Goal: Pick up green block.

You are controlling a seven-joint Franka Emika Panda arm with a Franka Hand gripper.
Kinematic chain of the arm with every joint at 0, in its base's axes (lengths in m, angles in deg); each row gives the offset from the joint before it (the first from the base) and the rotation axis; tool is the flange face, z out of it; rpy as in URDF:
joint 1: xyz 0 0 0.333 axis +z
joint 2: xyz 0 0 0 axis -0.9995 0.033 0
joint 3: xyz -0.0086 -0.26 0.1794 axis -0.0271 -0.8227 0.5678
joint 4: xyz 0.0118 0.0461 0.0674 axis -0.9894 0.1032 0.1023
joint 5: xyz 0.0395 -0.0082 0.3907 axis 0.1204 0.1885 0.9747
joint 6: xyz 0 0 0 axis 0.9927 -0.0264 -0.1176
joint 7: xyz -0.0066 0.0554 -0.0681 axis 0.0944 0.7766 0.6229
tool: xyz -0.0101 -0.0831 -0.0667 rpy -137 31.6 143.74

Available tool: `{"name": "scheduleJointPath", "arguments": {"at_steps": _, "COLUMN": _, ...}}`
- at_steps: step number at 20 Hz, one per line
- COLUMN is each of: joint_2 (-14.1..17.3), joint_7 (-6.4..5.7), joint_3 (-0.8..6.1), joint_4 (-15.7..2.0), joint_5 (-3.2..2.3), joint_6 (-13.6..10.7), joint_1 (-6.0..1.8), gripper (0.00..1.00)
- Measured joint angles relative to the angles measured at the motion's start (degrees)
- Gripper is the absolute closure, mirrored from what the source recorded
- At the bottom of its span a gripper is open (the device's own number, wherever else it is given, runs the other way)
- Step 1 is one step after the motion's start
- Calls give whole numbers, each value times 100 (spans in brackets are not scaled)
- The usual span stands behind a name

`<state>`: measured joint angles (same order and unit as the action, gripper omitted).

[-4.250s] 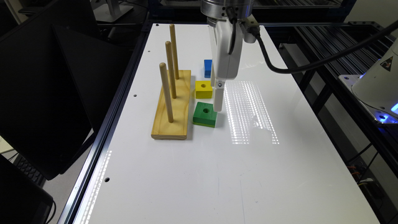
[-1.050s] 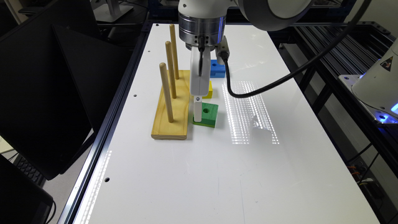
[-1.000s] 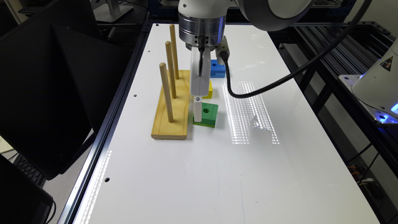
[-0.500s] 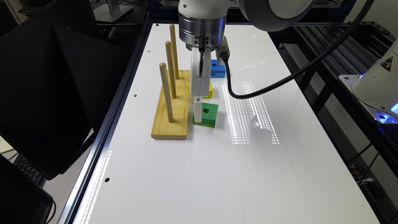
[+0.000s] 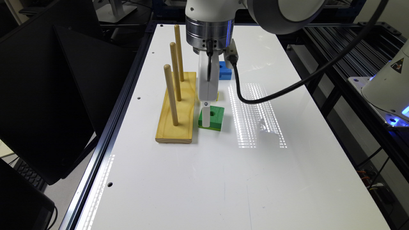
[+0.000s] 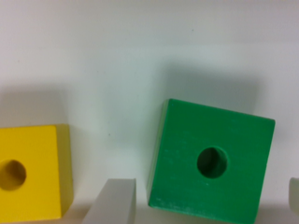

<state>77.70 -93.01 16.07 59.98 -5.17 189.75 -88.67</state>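
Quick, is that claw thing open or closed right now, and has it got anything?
Gripper: open, one finger on each side of the green block, not gripping it.

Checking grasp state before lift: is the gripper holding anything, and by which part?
Nothing held yet. The gripper is open, fingers straddling the green block on two opposite sides, with gaps visible.

yellow block [image 6: 30,172] cut off by wrist view's edge, mostly hidden behind claw [image 5: 206,116] in exterior view | blue block [image 5: 225,71] partly hidden by arm | green block [image 6: 210,161] lower edge cropped
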Motion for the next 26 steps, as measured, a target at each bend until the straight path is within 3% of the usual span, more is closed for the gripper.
{"name": "scheduleJointPath", "arguments": {"at_steps": 22, "joint_2": 100, "joint_7": 0, "joint_3": 2, "joint_4": 65, "joint_5": 0, "joint_6": 35, "joint_1": 0, "gripper": 0}}
{"name": "scheduleJointPath", "arguments": {"at_steps": 26, "joint_2": 276, "joint_7": 0, "joint_3": 0, "joint_4": 64, "joint_5": -1, "joint_6": 211, "joint_1": 0, "gripper": 0}}
